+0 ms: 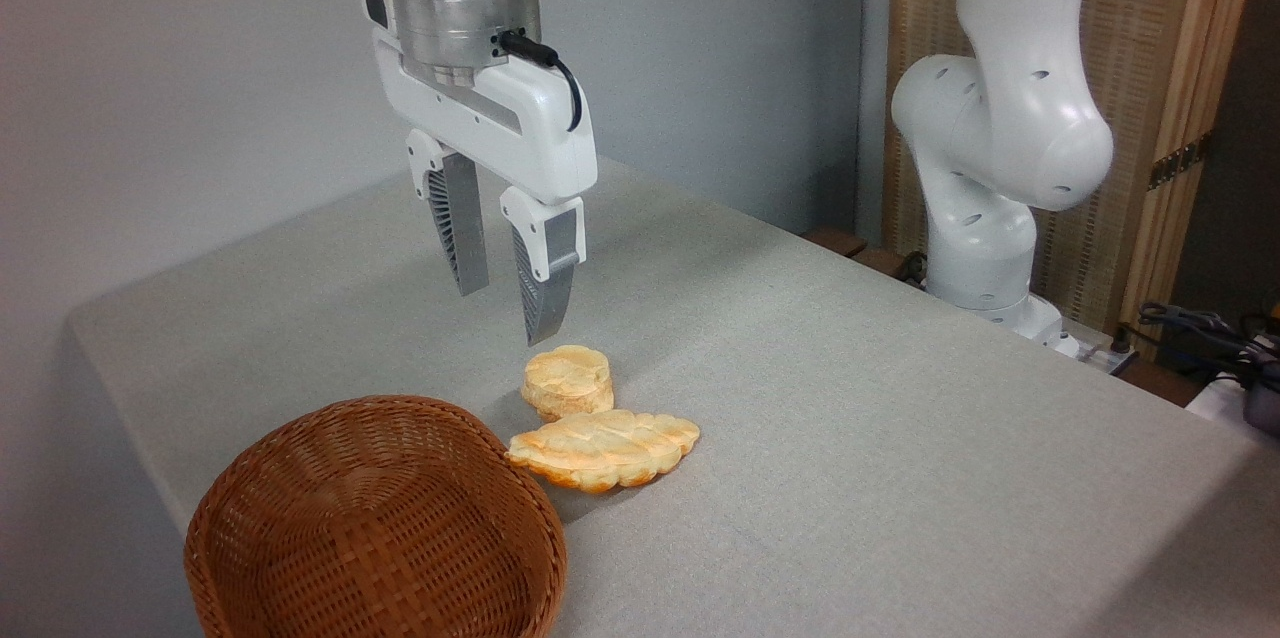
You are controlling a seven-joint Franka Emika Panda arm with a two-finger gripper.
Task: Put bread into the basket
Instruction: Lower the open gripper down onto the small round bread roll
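Observation:
The bread [567, 381], a small round golden bun with a swirled top, lies on the grey table [800, 398]. Just in front of it rests a longer leaf-shaped ridged pastry [603, 449]. The brown woven basket [300, 478] stands at the near left, holding nothing that I can see. My gripper [508, 303] hangs above the table, slightly behind and to the left of the bun, pointing down. Its two grey fingers are apart with nothing between them.
The arm's white base [990, 218] stands at the table's far right edge. Cables [1200, 328] lie beyond it at the right. A grey wall runs behind the table, and a wooden screen [1180, 68] stands at the back right.

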